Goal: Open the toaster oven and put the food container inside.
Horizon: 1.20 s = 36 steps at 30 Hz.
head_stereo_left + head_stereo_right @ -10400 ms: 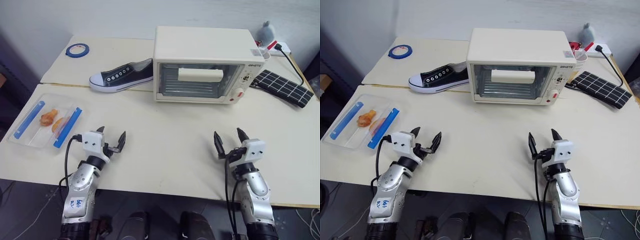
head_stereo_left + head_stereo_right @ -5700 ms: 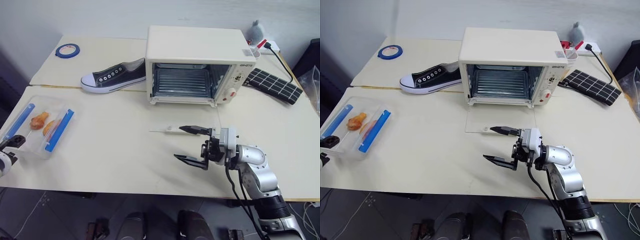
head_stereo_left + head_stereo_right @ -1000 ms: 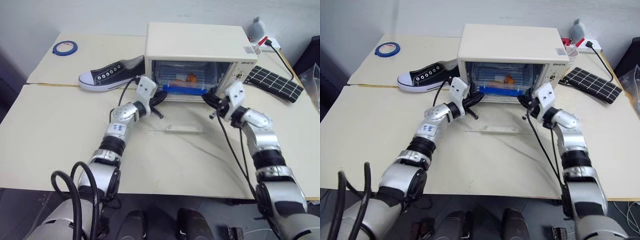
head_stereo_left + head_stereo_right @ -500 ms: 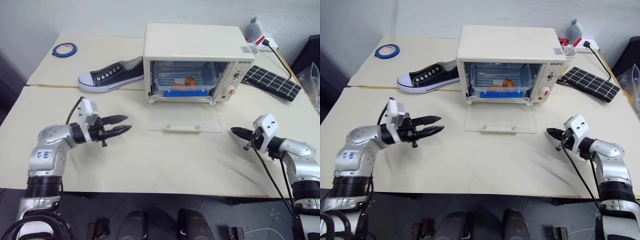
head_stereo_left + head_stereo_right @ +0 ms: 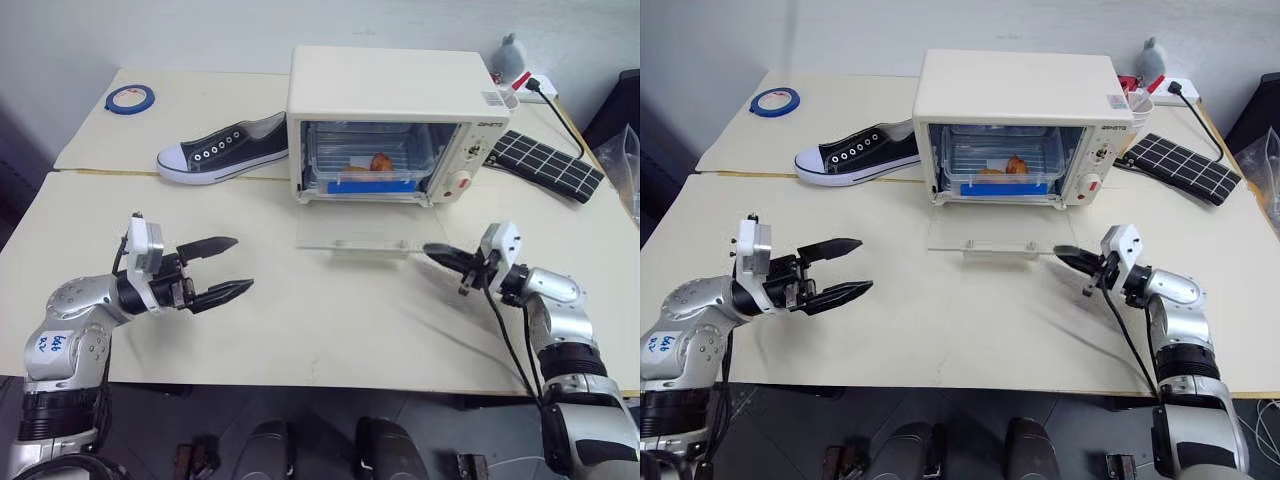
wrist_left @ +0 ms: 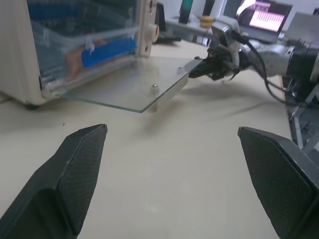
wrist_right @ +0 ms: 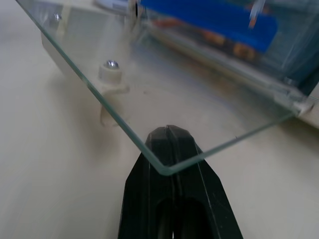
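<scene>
While the food container (image 5: 998,166) is sitting inside the toaster oven (image 5: 1015,128), resting on the rack with its blue clip facing the opening and orange-brown food showing through the clear wall, the placement step is looking complete. What is remaining, as a judgement, is at most closing the glass door (image 5: 990,234), which is hanging nearly level in front of the opening, its cream handle (image 5: 1000,254) along the free edge. The right tool (image 5: 1072,259) is standing with its two black fingers pressed together, and the tips are sitting under the near right corner of the glass, touching or almost touching it; the right wrist view is showing the corner lying just over the shut tips. This is suggesting that a lift of the door is in hand. The left tool (image 5: 837,268) is hovering over the surface (image 5: 960,320), well apart from the oven, its fingers spread wide and gripping nothing. A black shoe (image 5: 855,152) and a roll of blue tape (image 5: 773,99) are lying on the far left part of the surface, clear of the work.
</scene>
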### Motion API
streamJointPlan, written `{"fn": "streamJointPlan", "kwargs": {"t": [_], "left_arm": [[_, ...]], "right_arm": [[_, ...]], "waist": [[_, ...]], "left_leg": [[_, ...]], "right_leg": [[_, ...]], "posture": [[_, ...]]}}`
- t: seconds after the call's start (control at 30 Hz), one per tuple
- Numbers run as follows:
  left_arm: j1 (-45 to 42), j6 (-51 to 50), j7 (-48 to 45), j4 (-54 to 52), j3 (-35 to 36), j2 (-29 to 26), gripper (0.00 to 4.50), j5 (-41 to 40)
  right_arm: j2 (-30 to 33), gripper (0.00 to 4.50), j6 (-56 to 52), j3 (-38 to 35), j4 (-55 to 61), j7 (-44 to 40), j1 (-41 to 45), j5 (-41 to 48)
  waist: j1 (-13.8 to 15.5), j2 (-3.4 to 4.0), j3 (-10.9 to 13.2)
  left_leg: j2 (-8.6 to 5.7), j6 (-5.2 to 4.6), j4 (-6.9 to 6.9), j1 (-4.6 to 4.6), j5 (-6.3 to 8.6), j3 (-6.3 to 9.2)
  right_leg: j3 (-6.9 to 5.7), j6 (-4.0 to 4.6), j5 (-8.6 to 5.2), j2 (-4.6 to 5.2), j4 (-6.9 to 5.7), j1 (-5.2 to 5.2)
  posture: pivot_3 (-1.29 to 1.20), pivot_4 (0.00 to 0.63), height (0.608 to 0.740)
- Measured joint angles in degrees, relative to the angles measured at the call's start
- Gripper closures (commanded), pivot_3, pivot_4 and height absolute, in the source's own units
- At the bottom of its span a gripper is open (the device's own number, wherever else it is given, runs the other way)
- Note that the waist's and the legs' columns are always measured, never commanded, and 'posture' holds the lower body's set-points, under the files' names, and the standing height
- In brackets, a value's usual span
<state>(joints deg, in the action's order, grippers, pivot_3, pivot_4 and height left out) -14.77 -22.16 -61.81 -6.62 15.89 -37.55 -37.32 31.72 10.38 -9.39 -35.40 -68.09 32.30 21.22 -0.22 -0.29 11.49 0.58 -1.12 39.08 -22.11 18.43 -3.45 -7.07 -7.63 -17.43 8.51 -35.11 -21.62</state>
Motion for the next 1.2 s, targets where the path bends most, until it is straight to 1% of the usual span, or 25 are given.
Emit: {"fn": "streamJointPlan", "kwargs": {"t": [0.13,0.23,0.43,0.5,0.53,0.6,0.63,0.77,0.83,0.87,0.93,1.03,1.13,1.2], "left_arm": [[-0.4,-0.06,2.68,0.02,0.39,0.67,0.03,-0.18],[-2.29,0.03,4.92,0.37,0.36,1.72,0.03,-0.18],[-7.28,2.57,8.99,2.95,-0.57,4.98,0.03,1.53],[-7.48,3.99,9.46,4.14,-1.79,4.85,0.0,4.01],[-7.2,5.23,9.45,4.8,-2.45,4.56,0.0,5.55],[-4.98,7.56,8.75,5.04,-3.06,2.6,0.0,8.19],[-3.78,8.0,8.26,5.01,-2.95,1.59,0.0,8.63],[0.82,10.21,5.34,4.81,-2.42,-1.93,0.0,9.78],[3.66,11.93,3.86,4.89,-2.05,-3.28,0.0,10.33],[5.85,13.06,2.67,5.08,-1.24,-3.59,0.0,10.47],[8.26,14.37,1.45,5.21,-0.25,-3.46,0.0,10.0],[11.76,17.1,0.86,4.94,1.77,-3.27,0.0,9.74],[13.59,19.11,0.92,4.65,2.14,-3.23,0.0,10.27],[14.62,20.89,0.31,4.64,1.98,-3.19,0.0,11.04]], "right_arm": [[-1.09,4.5,-4.76,-2.41,7.06,3.14,0.46,4.4],[-2.68,4.5,-7.38,-3.31,9.26,6.31,3.47,6.65],[-5.52,4.5,-8.13,-5.02,6.95,11.37,11.27,8.5],[-5.0,4.12,-10.25,-5.65,8.61,11.24,10.98,9.85],[-4.08,3.92,-11.23,-5.66,10.74,10.82,9.37,10.16],[-1.73,3.29,-13.1,-5.58,16.74,9.31,3.88,10.42],[-0.4,2.88,-13.97,-5.46,20.39,8.51,0.31,10.48],[3.2,1.55,-16.72,-3.44,35.58,4.24,-13.29,10.98],[4.13,0.95,-16.71,-2.87,40.63,2.58,-18.64,11.16],[4.12,0.49,-16.45,-2.7,43.27,2.13,-21.97,11.41],[3.9,0.06,-16.6,-2.52,45.78,2.56,-25.72,11.61],[3.86,0.06,-15.33,-1.76,49.67,1.04,-32.24,11.42],[4.33,0.06,-12.02,-0.19,49.49,-1.71,-35.01,9.46],[4.42,0.06,-10.59,0.28,48.3,-2.7,-35.05,8.62]], "waist": [[0.02,0.02,0.0],[0.01,0.02,0.0],[0.14,0.02,0.0],[0.21,0.02,0.0],[0.29,0.02,0.0],[0.24,0.02,0.0],[0.27,0.02,0.0],[0.11,0.06,0.0],[0.04,0.06,0.0],[0.04,0.07,0.0],[0.15,0.06,0.0],[0.4,0.06,0.0],[0.48,0.06,-0.01],[0.34,0.06,-0.01]], "left_leg": [[0.0,0.0,0.0,0.0,0.0,-0.01],[0.0,0.01,0.0,0.0,0.0,-0.01],[-0.03,0.01,-0.01,-0.01,0.01,-0.05],[-0.04,0.01,-0.04,-0.04,0.01,-0.08],[-0.05,0.01,-0.06,-0.07,0.01,-0.11],[-0.04,0.01,-0.11,-0.12,0.04,-0.19],[-0.04,0.0,-0.17,-0.13,0.05,-0.2],[0.01,0.0,-0.12,-0.02,0.06,-0.24],[0.03,0.0,-0.13,0.08,0.06,-0.29],[0.06,0.01,-0.15,0.12,0.09,-0.31],[0.07,-0.01,-0.14,0.1,0.11,-0.28],[0.07,-0.01,-0.13,0.1,0.18,-0.27],[0.06,-0.07,-0.09,0.13,0.21,-0.28],[0.06,-0.07,-0.09,0.14,0.22,-0.29]], "right_leg": [[0.0,0.0,0.0,-0.01,-0.01,0.0],[0.0,0.0,0.0,-0.01,-0.02,-0.02],[-0.03,0.0,0.0,-0.02,0.0,-0.03],[-0.04,0.0,0.0,-0.02,0.04,-0.03],[-0.07,0.0,0.0,-0.02,0.07,-0.03],[-0.15,0.0,0.0,-0.02,0.08,-0.08],[-0.13,0.0,0.0,-0.01,0.11,-0.13],[0.02,0.0,0.0,-0.02,0.01,-0.15],[0.08,0.02,0.01,-0.03,-0.03,-0.13],[0.12,0.02,0.01,-0.03,-0.03,-0.12],[0.13,0.03,0.02,-0.02,-0.02,-0.13],[0.14,0.03,0.02,-0.01,0.04,-0.12],[0.15,0.03,0.02,0.0,0.05,-0.05],[0.15,0.03,0.02,0.0,0.04,-0.06]], "posture": [[0.0,0.15,0.74],[0.0,0.15,0.74],[0.0,0.15,0.74],[0.0,0.15,0.74],[0.0,0.15,0.74],[0.0,0.15,0.74],[0.0,0.15,0.74],[0.0,0.15,0.74],[0.0,0.15,0.74],[0.0,0.15,0.74],[0.0,0.15,0.74],[0.0,0.15,0.74],[0.0,0.15,0.74],[0.0,0.15,0.74]]}}
